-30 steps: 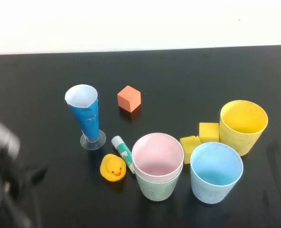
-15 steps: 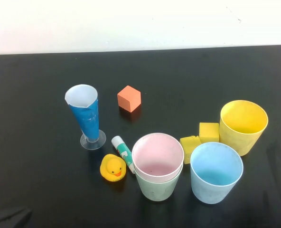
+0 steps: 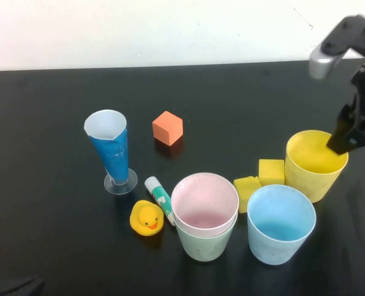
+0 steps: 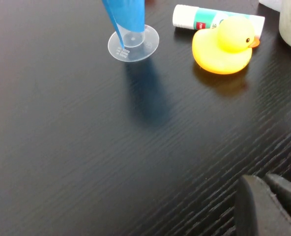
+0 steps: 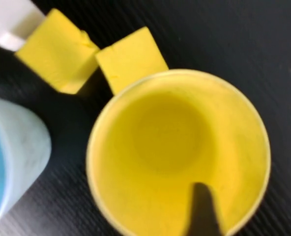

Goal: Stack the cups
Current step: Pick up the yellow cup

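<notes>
We have the pink cup nested in the green cup at near centre; the blue cup and yellow cup on the right remain unstacked. Our right gripper hangs over the yellow cup's far-right rim, both fingers still above the cup, spread wide, holding nothing. Our left gripper rests closed and empty, near left.

Matt plastic on the yellow cup, blue cup and pink cup; the black table shows a fine woodgrain texture with slight sheen. Rubber duck looks glossy, smooth; tall blue glass stands on a clear plastic foot.
</notes>
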You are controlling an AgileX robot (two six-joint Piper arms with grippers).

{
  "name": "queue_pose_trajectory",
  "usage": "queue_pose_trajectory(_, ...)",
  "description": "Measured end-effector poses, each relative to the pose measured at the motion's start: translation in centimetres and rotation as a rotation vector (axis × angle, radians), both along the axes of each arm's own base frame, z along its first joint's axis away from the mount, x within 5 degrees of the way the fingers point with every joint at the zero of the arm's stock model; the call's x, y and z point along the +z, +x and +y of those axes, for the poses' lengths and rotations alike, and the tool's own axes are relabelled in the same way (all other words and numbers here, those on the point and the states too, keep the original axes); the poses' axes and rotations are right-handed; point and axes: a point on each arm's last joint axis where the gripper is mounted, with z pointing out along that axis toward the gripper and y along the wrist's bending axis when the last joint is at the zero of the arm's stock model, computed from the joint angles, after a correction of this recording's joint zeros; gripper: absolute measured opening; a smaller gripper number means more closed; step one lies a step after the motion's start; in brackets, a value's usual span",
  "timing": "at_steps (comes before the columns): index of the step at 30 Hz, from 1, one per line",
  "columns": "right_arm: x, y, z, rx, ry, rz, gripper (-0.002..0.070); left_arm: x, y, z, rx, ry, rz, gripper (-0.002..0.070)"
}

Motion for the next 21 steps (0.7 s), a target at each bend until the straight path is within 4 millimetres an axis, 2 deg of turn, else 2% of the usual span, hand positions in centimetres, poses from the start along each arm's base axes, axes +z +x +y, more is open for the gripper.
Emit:
queue_pose_trajectory(3,-1.3,0.9,0.2,-0.021,-0.013,0.039,0.0496,0.0,0.0,0.0,0.0,0.0,0.0,0.0001)
queue_pose_trajectory(5,-2.2,1.4,0.4,-0.035,-0.017,0.068,0.051,0.0,0.0,0.0,0.0,0.0,0.0,0.0002)
queue_pose_trajectory(7,-3.1,1.9,0.5,-0.045,-0.022,0.091,0.0494,0.0,0.0,0.0,0.0,0.0,0.0,0.0001)
queue_pose_trajectory(9,-4.0,2.3,0.6,-0.048,-0.028,0.114,0.0429,0.0,0.0,0.0,0.0,0.0,0.0,0.0001)
queue_pose_trajectory(11,-4.5,2.6,0.7,-0.049,-0.031,0.126,0.0321,0.0,0.0,0.0,0.0,0.0,0.0,0.0001)
queue_pose_trajectory(13,-4.5,2.6,0.7,-0.049,-0.031,0.125,0.0169,0.0,0.0,0.0,0.0,0.0,0.0,0.0001)
queue_pose_trajectory(15,-4.1,2.7,0.8,-0.049,-0.027,0.11,0.0077,0.0,0.0,0.0,0.0,0.0,0.0,0.0001)
queue_pose_trajectory(17,-3.4,2.9,0.8,-0.049,-0.02,0.087,0.0034,0.0,0.0,0.0,0.0,0.0,0.0,0.0001)
queue_pose_trajectory(21,-0.1,2.1,0.6,-0.063,0.013,-0.006,0.0022,0.0,0.0,0.0,0.0,0.0,0.0,0.0001)
